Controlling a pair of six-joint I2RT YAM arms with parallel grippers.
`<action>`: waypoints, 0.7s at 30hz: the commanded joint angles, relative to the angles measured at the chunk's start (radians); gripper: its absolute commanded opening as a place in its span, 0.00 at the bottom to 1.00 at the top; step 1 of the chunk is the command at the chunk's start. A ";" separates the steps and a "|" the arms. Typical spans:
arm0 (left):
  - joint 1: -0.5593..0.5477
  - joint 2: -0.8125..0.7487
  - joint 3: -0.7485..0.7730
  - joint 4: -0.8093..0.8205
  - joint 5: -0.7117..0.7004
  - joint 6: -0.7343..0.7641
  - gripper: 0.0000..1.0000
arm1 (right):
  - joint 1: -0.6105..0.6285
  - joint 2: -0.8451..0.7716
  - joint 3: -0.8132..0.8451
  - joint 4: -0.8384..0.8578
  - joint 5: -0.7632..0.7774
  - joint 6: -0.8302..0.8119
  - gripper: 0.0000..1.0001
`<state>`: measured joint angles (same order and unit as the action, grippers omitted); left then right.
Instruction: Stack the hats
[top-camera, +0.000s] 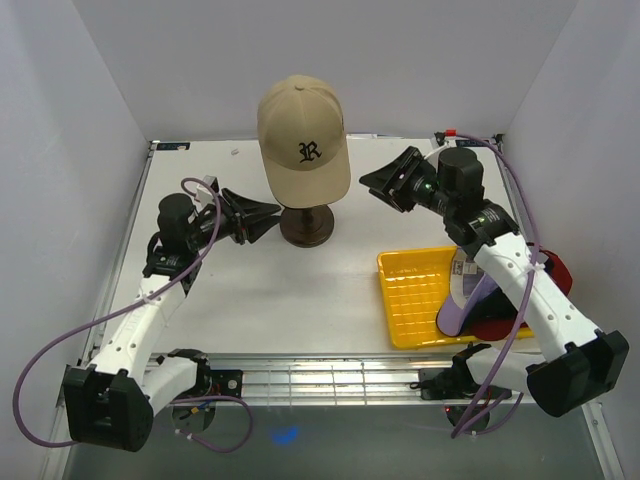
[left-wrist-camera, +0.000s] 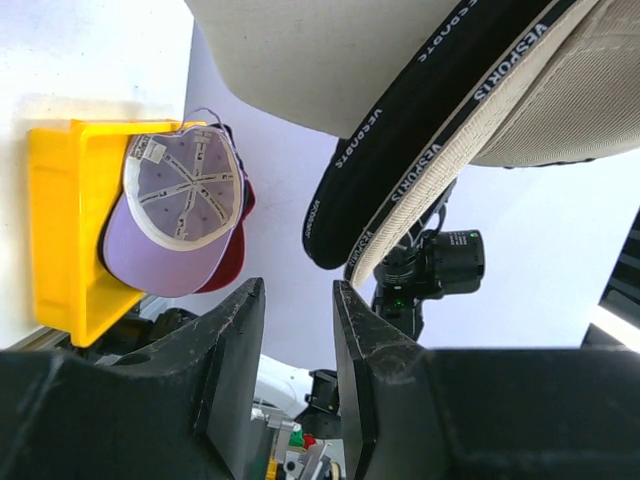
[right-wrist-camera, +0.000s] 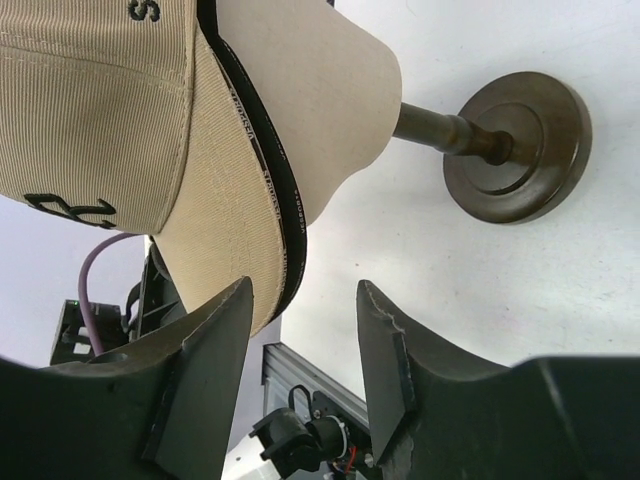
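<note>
From above, the tan cap (top-camera: 303, 130) with a black R sits on top of the dark wooden stand (top-camera: 306, 226) at the far middle of the white table (top-camera: 260, 300). The left gripper (top-camera: 272, 210) is just left of the stand, well above the table, with its jaws apart. The right gripper (top-camera: 368, 182) is just right of the cap's brim and is not touching it. On the near right is a yellow tray (top-camera: 410, 290). A lavender cap (top-camera: 462, 305) lies at its right side on a red cap (top-camera: 560, 272), partly hidden by the right arm.

The left wrist camera shows the left gripper (left-wrist-camera: 297, 300) with a gap between its jaws and nothing in it. The tan cap (left-wrist-camera: 560, 110) sits above on the beige mannequin head (left-wrist-camera: 320, 60). Far off, the lavender cap (left-wrist-camera: 175, 215) lies inside-up on the red cap (left-wrist-camera: 225, 265) by the yellow tray (left-wrist-camera: 65, 230).

The right wrist camera shows the right gripper (right-wrist-camera: 302, 300) with its jaws apart and holding nothing. The tan cap (right-wrist-camera: 90, 110) is on the mannequin head (right-wrist-camera: 320, 90), and its brim comes close to one finger. The stand (right-wrist-camera: 515, 145) rests on the table (right-wrist-camera: 450, 270).
</note>
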<state>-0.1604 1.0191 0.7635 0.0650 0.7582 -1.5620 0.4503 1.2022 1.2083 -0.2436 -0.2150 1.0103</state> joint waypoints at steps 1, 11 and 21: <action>0.005 -0.033 0.033 -0.050 0.001 0.071 0.43 | -0.010 -0.032 0.059 -0.026 0.029 -0.058 0.52; 0.004 -0.031 0.446 -0.347 -0.010 0.528 0.48 | -0.028 -0.170 0.246 -0.316 0.118 -0.234 0.57; -0.489 0.154 0.735 -0.485 -0.413 0.799 0.50 | -0.028 -0.443 0.269 -0.635 0.396 -0.260 0.62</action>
<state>-0.5037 1.0843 1.4631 -0.3206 0.5728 -0.8993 0.4255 0.7528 1.4525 -0.7856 0.0940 0.7589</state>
